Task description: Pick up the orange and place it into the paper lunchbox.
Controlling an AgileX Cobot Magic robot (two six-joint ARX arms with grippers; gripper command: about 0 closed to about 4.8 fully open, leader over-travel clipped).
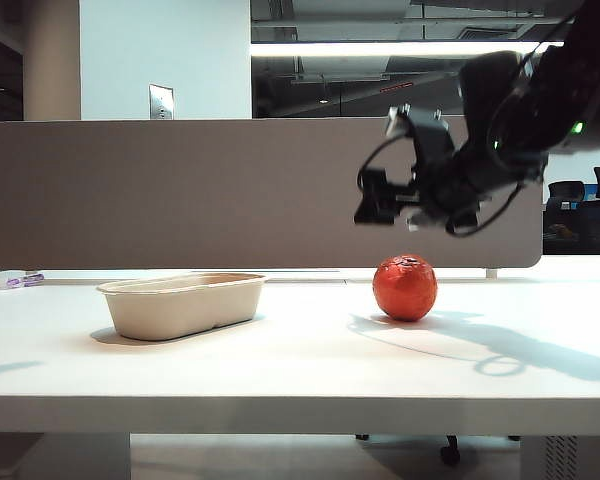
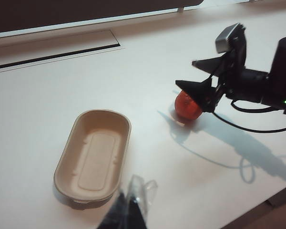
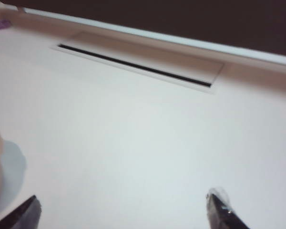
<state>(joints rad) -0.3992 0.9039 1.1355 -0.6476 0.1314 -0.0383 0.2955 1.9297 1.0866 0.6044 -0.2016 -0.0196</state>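
Observation:
The orange (image 1: 404, 287) sits on the white table, right of centre; in the left wrist view the orange (image 2: 186, 107) is partly covered by the right gripper's lower finger. The paper lunchbox (image 1: 130, 310) stands empty to its left, and the left wrist view shows the lunchbox (image 2: 66, 164) from above. My right gripper (image 1: 390, 160) hangs open just above the orange, clear of it and holding nothing; its fingertips (image 3: 219, 205) stand wide apart over bare table. The orange is out of the right wrist view. My left gripper (image 2: 128, 212) is shut and empty, near the lunchbox's end.
A grey partition (image 1: 180, 190) runs along the table's far edge. A long cable slot (image 3: 133, 67) lies in the tabletop near it. A small purple-tinted item (image 1: 15, 280) lies at the far left. The table's front edge runs across the exterior view.

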